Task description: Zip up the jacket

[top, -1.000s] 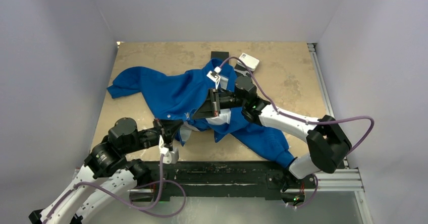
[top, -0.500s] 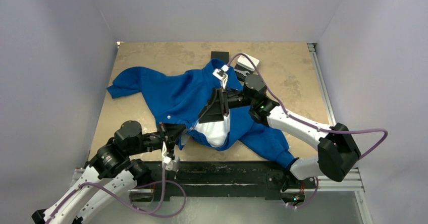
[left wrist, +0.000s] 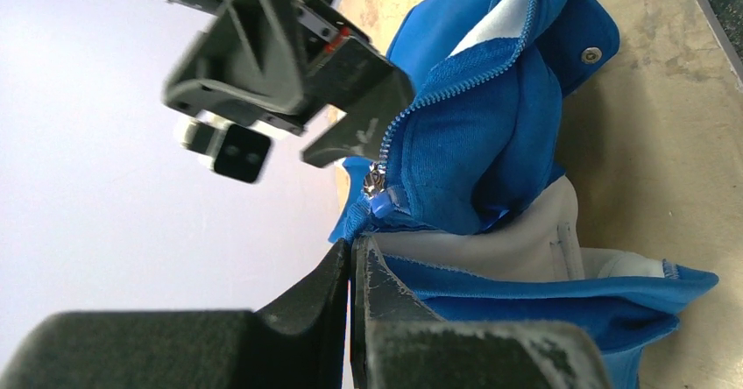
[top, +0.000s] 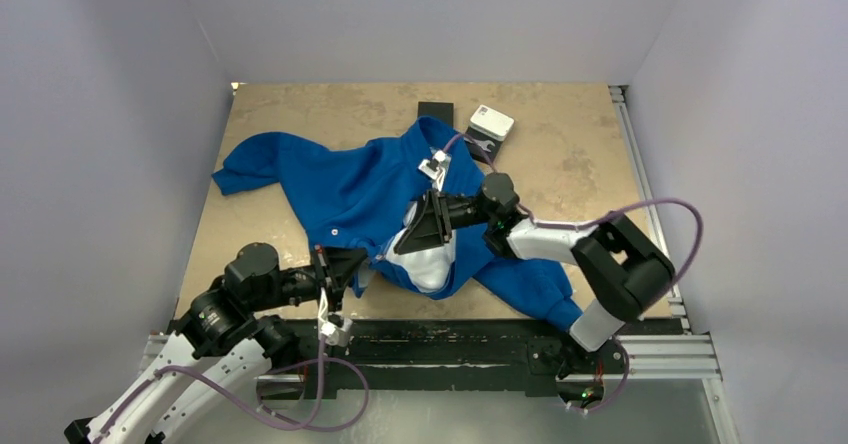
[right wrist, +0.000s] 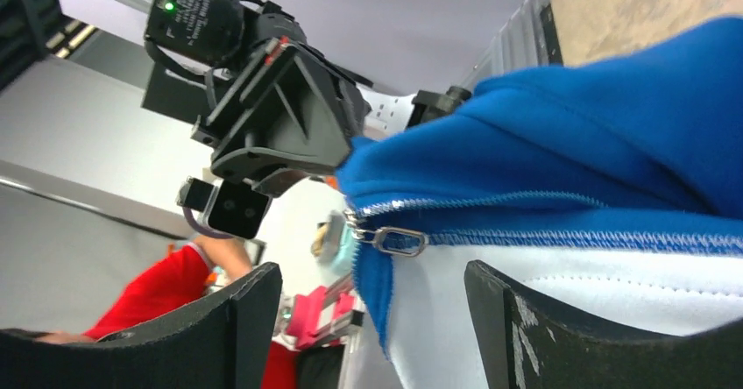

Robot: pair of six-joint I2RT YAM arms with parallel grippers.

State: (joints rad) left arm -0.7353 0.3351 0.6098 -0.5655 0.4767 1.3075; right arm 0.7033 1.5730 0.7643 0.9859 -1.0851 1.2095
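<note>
Two robot arms at a blue jacket's zipper; the zipping seems barely begun.
The left end effector (left wrist: 351,253) is pinched shut on the hem of the jacket (top: 340,179), sprawled mid-table (top: 570,154) toward the near edge. The zipper pull (right wrist: 399,242) sits low. The right end effector (right wrist: 370,271) gapes around it, gripping nothing.

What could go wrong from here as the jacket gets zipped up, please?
The right fingers stand open around the small zipper pull; closing may pinch cloth instead.
The jacket lies bunched, so the pull may jam on the white lining.
The left fingers pinch only a thin edge, which could slip.
</note>
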